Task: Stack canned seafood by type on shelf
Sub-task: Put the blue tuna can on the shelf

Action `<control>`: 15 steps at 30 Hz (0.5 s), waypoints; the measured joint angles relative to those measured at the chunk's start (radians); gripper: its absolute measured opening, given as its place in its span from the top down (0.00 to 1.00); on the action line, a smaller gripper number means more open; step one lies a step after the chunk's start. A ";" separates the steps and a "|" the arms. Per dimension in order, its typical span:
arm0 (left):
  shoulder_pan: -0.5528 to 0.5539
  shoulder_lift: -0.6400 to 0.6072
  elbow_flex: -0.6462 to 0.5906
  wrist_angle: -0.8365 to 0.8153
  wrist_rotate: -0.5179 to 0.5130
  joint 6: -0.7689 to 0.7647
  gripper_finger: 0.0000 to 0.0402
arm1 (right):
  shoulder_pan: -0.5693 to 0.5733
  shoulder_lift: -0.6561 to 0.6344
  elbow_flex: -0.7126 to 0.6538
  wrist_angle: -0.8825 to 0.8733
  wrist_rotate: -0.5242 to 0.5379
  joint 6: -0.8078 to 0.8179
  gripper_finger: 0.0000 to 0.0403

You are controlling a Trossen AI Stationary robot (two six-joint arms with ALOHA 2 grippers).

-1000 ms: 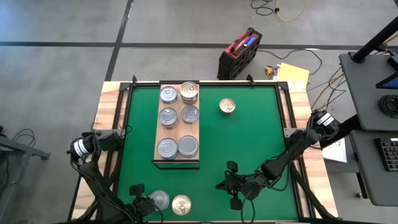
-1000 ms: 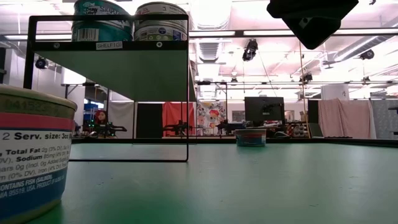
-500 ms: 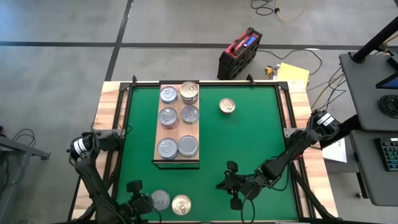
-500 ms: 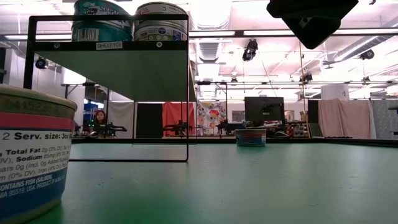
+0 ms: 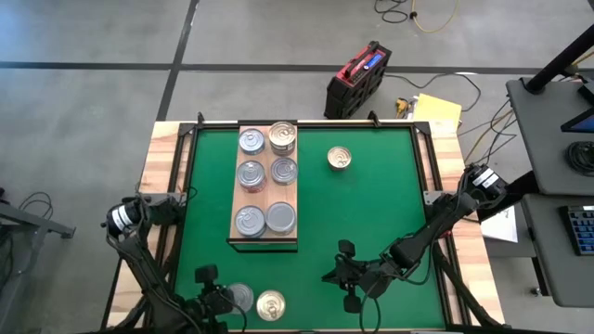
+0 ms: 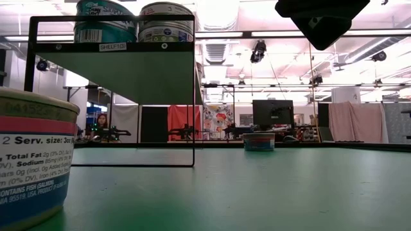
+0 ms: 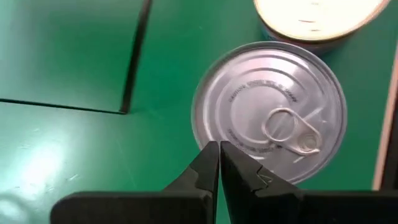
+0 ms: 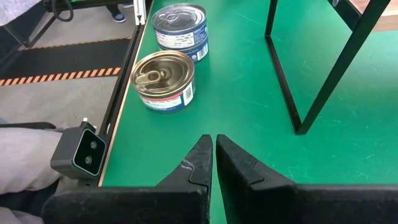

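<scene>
more than six cans (image 5: 267,180) on shelf (image 5: 234,211) (three beside)

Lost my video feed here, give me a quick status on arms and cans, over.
Left gripper shut, empty, over silver can at near edge. Right gripper shut, empty, low over mat. More than six cans on shelf, three off it. Nothing in the way.

One camera looks straight down on the whole green table (image 5: 362,213), one sits low on it looking across into the room, and two ride close on the arms, both seeing the silver can (image 7: 270,112) and gold can (image 8: 164,79).
</scene>
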 joint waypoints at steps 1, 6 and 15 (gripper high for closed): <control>-0.001 0.000 -0.005 0.010 0.001 0.001 1.00 | 0.000 0.000 0.000 0.000 0.000 0.000 0.97; -0.001 0.000 -0.032 0.045 0.019 0.001 1.00 | 0.000 0.000 0.000 0.000 0.000 0.000 0.97; -0.001 -0.001 -0.058 0.045 0.055 -0.017 1.00 | 0.000 0.000 0.000 0.000 0.000 -0.001 0.97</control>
